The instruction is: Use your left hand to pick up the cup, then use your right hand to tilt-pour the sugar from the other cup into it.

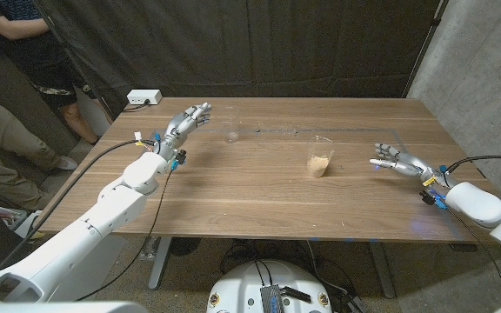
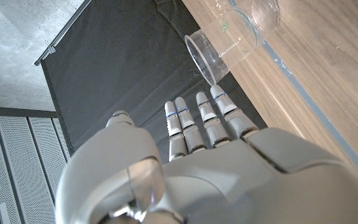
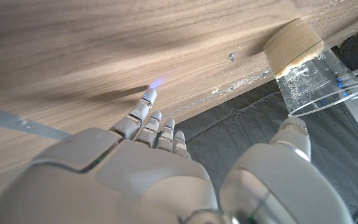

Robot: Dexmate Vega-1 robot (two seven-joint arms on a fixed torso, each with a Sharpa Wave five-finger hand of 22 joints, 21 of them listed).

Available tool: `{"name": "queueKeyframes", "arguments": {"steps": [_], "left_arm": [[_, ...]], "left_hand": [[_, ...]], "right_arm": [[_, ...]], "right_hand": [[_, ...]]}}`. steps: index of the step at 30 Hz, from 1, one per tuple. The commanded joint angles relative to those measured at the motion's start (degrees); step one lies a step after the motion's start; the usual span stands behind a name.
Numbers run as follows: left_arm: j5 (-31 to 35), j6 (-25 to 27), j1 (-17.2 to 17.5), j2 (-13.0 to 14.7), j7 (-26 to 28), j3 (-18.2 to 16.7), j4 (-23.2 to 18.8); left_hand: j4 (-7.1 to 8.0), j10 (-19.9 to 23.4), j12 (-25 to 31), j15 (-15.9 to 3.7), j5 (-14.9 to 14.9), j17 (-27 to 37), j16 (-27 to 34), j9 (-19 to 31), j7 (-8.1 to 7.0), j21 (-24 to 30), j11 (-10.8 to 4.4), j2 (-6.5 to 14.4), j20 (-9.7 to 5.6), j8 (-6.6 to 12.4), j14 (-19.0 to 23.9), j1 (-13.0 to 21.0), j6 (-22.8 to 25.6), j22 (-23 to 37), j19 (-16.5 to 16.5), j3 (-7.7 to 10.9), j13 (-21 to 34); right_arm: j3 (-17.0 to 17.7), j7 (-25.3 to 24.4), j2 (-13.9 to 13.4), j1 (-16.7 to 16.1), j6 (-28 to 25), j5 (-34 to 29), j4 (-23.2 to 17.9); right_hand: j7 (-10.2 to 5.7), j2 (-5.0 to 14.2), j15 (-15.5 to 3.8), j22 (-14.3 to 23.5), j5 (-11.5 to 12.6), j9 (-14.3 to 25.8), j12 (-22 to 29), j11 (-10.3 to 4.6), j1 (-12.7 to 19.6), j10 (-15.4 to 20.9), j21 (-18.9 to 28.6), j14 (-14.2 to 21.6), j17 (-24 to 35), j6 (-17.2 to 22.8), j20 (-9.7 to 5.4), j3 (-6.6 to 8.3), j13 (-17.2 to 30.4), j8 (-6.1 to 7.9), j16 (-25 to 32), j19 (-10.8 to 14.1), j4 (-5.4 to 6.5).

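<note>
Here the left hand (image 1: pixel 187 121), fingers (image 2: pixel 199 123) spread and holding nothing, should close squarely around the empty cup (image 1: pixel 231 127) at its 3 o'clock on the table (image 1: pixel 259 187)

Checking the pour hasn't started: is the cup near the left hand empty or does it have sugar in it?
Empty, as far as the pictures show: the clear cup looks see-through to its base, while the other cup holds a tan layer of sugar.

Surface: your wooden table (image 1: pixel 259 187), blue tape outline at its far right | On it: an empty clear cup (image 1: pixel 231 128) upright near the far edge, left of centre | a clear cup with sugar (image 1: pixel 320 156) upright right of centre, well apart from the first | a white box (image 1: pixel 143 97) at the far left corner
</note>
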Motion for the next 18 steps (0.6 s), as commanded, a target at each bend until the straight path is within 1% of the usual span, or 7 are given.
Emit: {"name": "queueKeyframes", "arguments": {"steps": [1,6,15,18], "left_arm": [[0.3,0.3,0.1,0.2,0.1,-0.2,-0.2],[0.5,0.3,0.1,0.4,0.2,-0.3,-0.4],[0.5,0.4,-0.1,0.4,-0.5,-0.2,-0.2],[0.5,0.3,-0.3,0.4,-0.7,-0.1,0.1]], "left_hand": [[0.02,0.6,0.3,-6.19,0.2,0.0,0.1,0.1,0.0,-0.2,-0.17,-0.2,-0.32,0.26,0.4,0.0,0.4,0.3,0.2,0.33,0.3],[0.0,0.5,0.2,-6.17,0.2,0.0,0.1,0.1,0.05,-0.2,-0.21,-0.2,-0.35,0.27,0.5,0.0,0.5,0.3,0.3,0.36,0.3],[-0.02,0.6,0.2,-6.18,0.2,0.0,0.1,0.1,0.03,-0.2,-0.12,-0.2,-0.45,0.25,0.5,-0.1,0.5,0.3,0.3,0.42,0.3],[-0.02,0.7,0.2,-6.19,0.2,0.0,0.1,0.1,0.02,-0.3,-0.05,-0.2,-0.48,0.22,0.5,-0.1,0.5,0.3,0.3,0.44,0.3]], "right_arm": [[-2.5,0.9,2.4,2.9,1.9,-1.0,1.9],[-2.7,0.0,2.8,2.9,2.1,-1.5,1.8],[-2.5,-2.7,3.2,1.6,1.4,-2.2,0.3],[-2.5,-3.7,3.0,1.1,0.9,-2.9,-0.5]], "right_hand": [[0.13,0.49,-7.39,0.3,0.5,0.1,0.6,-0.13,0.4,0.7,-0.3,0.8,0.2,0.4,-4.75,-0.44,0.1,0.46,0.5,0.7,-0.1],[0.06,0.62,-7.44,0.3,0.6,0.1,0.7,-0.24,0.5,0.8,-0.4,1.0,0.2,0.6,-4.75,-0.45,0.0,0.54,0.5,0.8,-0.07],[0.06,1.09,-7.29,0.3,0.8,0.1,0.7,-0.31,0.9,0.7,-0.7,0.8,0.2,0.7,-4.62,-0.31,-0.1,0.56,0.4,0.9,-0.06],[0.25,1.29,-7.19,0.3,1.0,0.2,0.9,0.19,1.1,1.2,-1.1,0.7,0.2,1.0,-5.38,-0.29,-0.1,0.67,0.3,0.4,-0.05]]}}
